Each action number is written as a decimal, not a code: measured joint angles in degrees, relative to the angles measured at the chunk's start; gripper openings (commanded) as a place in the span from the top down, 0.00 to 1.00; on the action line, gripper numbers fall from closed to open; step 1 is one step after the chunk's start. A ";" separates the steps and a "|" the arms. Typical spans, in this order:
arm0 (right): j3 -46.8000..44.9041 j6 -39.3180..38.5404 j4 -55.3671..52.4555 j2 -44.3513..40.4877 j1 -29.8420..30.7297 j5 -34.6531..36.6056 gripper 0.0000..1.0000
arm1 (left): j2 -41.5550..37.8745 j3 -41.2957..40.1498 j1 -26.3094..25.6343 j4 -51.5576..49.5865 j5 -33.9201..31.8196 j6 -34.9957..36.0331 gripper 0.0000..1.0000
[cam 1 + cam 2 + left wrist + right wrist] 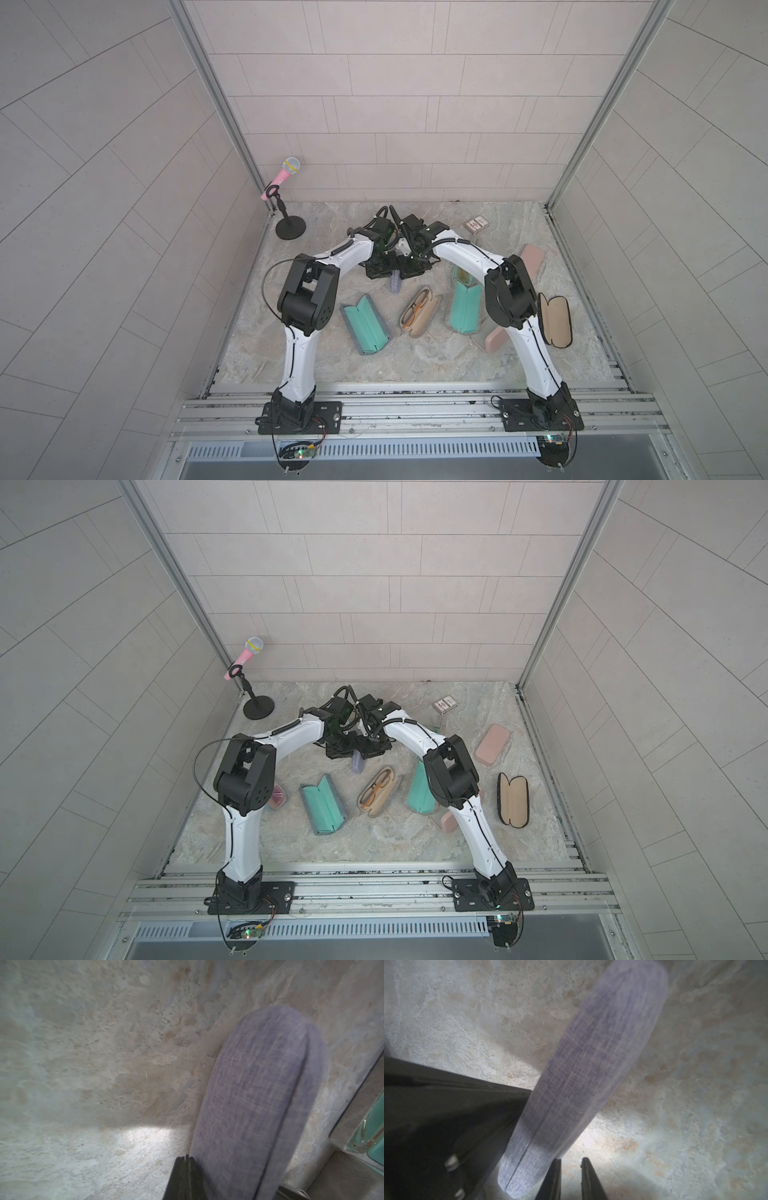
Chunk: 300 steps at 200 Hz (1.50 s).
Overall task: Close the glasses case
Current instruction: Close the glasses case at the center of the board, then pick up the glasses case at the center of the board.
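Squeeze case point(395, 284), lying far centre, evenly along seam between left gripper point(185, 1157), clenched empty beside it, and right gripper point(571, 1159), narrowly parted, grasping nothing; avoid sliding it.

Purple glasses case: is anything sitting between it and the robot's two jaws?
Nothing visible does. In the wrist views the purple glasses case lies on the table close beside both: the left gripper, jaws shut, and the right gripper, jaws slightly apart and empty.
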 measured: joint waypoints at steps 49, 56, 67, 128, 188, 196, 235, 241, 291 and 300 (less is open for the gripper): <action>-9.97 1.62 3.43 -7.04 -0.68 3.06 0.76 | -3.48 -0.02 -0.07 0.00 0.28 -0.04 0.91; -11.21 1.79 3.69 -8.52 -0.87 3.67 0.75 | -4.33 -0.02 -0.07 -0.02 0.22 -0.11 0.88; -13.16 2.16 4.20 -11.23 -1.27 4.59 0.74 | -5.73 -0.02 -0.07 -0.02 0.15 -0.20 0.83; -23.52 4.00 7.04 -29.20 -4.35 9.44 0.49 | -9.38 -0.02 -0.33 -0.46 -0.07 -0.09 0.37; -30.67 4.42 6.56 -39.85 -5.42 11.65 0.39 | -7.02 2.80 -3.91 -2.64 -0.39 1.33 0.25; -31.76 4.42 6.43 -40.57 -5.42 11.82 0.39 | -5.92 3.87 -4.37 -2.73 -0.68 1.53 0.25; -35.63 4.46 6.05 -41.79 -5.42 12.07 0.39 | -0.70 6.97 -5.66 -3.74 -1.68 2.01 0.25; -35.98 4.46 6.08 -41.79 -5.42 12.09 0.39 | 0.00 7.17 -5.75 -3.98 -1.81 1.99 0.25; -37.29 4.42 6.19 -41.94 -5.60 12.07 0.39 | 3.76 7.69 -5.70 -5.09 -3.10 1.92 0.53; -37.46 4.44 6.19 -41.94 -5.60 12.04 0.39 | 4.02 8.02 -5.68 -5.44 -3.23 2.51 0.58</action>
